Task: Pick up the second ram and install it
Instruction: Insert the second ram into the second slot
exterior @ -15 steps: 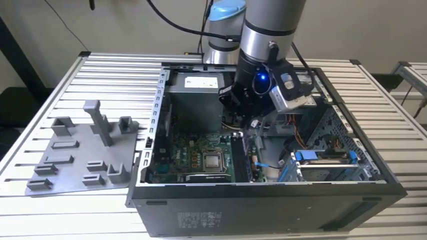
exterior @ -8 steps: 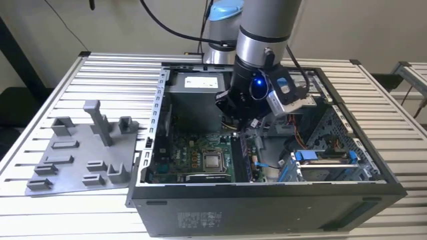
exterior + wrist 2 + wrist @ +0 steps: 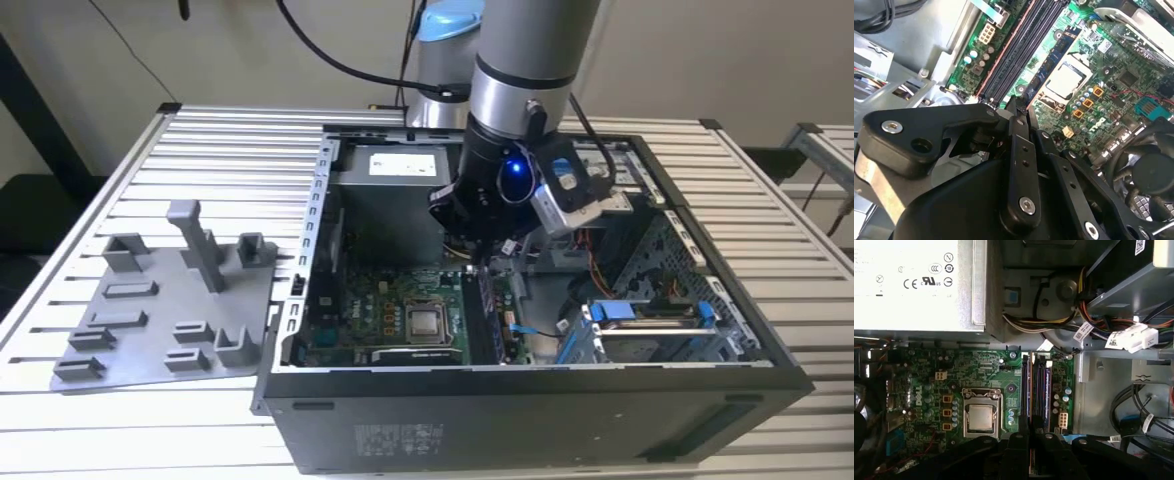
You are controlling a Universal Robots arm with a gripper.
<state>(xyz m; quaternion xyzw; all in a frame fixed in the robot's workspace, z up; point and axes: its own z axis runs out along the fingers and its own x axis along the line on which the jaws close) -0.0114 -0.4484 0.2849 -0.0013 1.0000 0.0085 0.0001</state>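
Note:
In the exterior view my gripper (image 3: 487, 255) reaches down into the open computer case, over the memory slots of the green motherboard (image 3: 387, 310). In the second wrist view the second ram (image 3: 1051, 62), a dark narrow stick with small chips, is held on edge above the board. It runs straight in between my fingertips. My gripper (image 3: 1019, 102) looks shut on its middle, and my own fingers hide the near half. In the first wrist view the ram (image 3: 1027, 390) leads to the gripper (image 3: 1033, 435), with another bluish stick (image 3: 1044, 390) in a slot beside it.
A grey holder tray (image 3: 160, 320) lies on the slatted table at the exterior view's left. The silver power supply (image 3: 394, 165) fills the case's far end. A drive cage (image 3: 654, 325) and loose cables (image 3: 1054, 325) crowd the other side. A black fan (image 3: 1149, 175) sits near the processor.

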